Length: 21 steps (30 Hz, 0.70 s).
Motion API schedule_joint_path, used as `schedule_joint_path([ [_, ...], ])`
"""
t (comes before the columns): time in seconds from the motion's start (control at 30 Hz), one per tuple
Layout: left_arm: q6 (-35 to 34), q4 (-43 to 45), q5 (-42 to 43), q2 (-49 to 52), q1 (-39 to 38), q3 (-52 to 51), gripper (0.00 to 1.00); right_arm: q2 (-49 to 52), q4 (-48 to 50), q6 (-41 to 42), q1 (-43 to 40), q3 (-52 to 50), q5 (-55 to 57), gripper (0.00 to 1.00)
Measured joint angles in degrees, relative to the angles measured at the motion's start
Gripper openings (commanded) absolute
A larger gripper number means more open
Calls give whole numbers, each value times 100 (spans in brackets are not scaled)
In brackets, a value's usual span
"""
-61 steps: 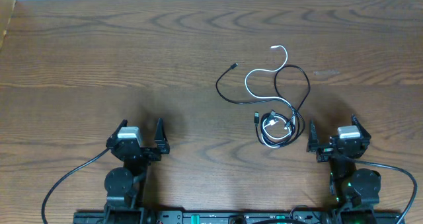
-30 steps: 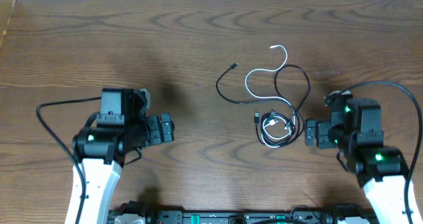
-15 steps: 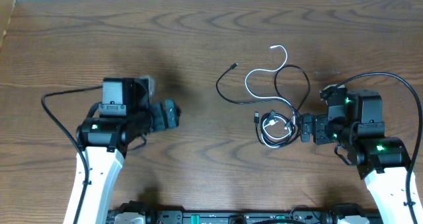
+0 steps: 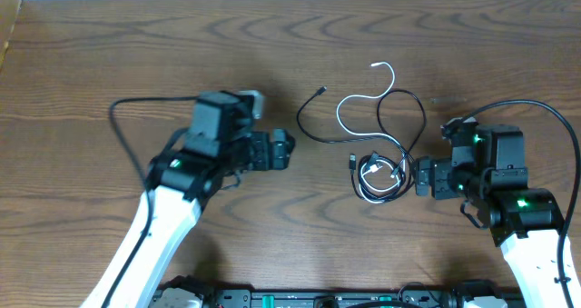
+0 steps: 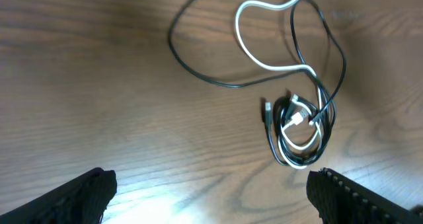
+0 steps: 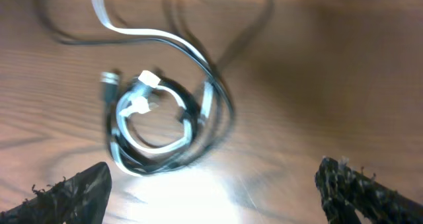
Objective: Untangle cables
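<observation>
The cables lie tangled on the wooden table right of centre. A small coil of black and white cord (image 4: 379,175) sits at the bottom, with a white cable (image 4: 349,102) and black loops (image 4: 404,117) spreading above it. A black plug end (image 4: 321,91) points up right. The coil also shows in the left wrist view (image 5: 301,128) and the right wrist view (image 6: 162,128). My left gripper (image 4: 283,151) is open, left of the cables. My right gripper (image 4: 422,177) is open, just right of the coil.
The wooden table (image 4: 136,63) spreads far to the left and back. Its rear edge meets a white wall at the top. The thick black arm wires (image 4: 522,108) arc over each arm.
My left arm has swung to the right, toward the cables. My right gripper has barely moved beside the coil. The cables have not moved.
</observation>
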Motion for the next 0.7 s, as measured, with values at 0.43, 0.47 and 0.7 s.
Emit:
schedule_joint_path([
  [0.43,-192,179,-435,1738,-1445,918,98,0,-761,1357,-313,11,2124,99],
  [0.47,-205,310,-435,1869,-1585,918,100,0,-758,1375,-345,13,2133,99],
  [0.7,-348,1340,-433,2717,-2310,918,95,0,-772,1473,-472,15,2127,99],
])
